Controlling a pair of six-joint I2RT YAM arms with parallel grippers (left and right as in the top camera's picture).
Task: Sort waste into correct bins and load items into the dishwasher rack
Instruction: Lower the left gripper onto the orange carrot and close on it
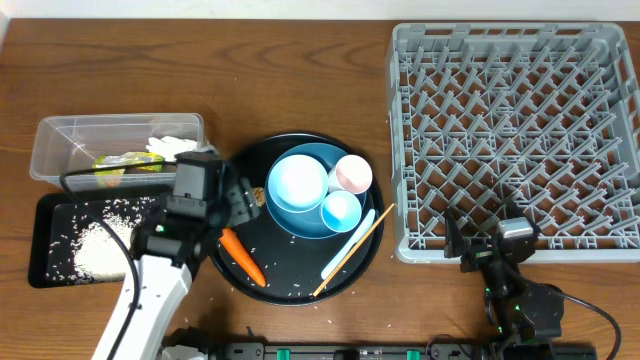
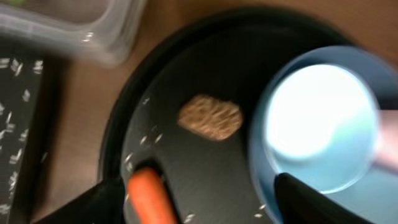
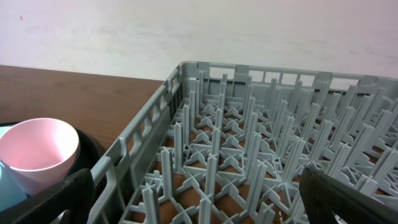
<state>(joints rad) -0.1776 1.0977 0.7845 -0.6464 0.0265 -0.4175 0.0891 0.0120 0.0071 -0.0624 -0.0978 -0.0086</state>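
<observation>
The orange carrot (image 1: 243,257) (image 2: 149,196) and the small brown food lump (image 2: 210,117) lie on the round black tray (image 1: 300,290). My left gripper (image 1: 240,200) (image 2: 199,205) is open and empty above them, with the carrot by its left finger and the pale-blue bowl (image 1: 298,182) (image 2: 323,118) by its right. The bowl, pink cup (image 1: 352,173) (image 3: 37,152) and light-blue cup (image 1: 341,209) sit on the dark-blue plate (image 1: 300,228). Chopsticks (image 1: 352,250) and the white utensil (image 1: 347,245) lie beside it. My right gripper (image 1: 482,232) (image 3: 199,205) is open at the front edge of the grey rack (image 1: 510,130) (image 3: 249,155).
The clear tub (image 1: 115,145) (image 2: 68,31) holds the yellow-green wrapper (image 1: 125,160) and white tissue (image 1: 170,148). The shallow black tray (image 1: 45,240) (image 2: 18,124) holds a heap of rice (image 1: 100,250). Loose grains lie scattered on the round tray.
</observation>
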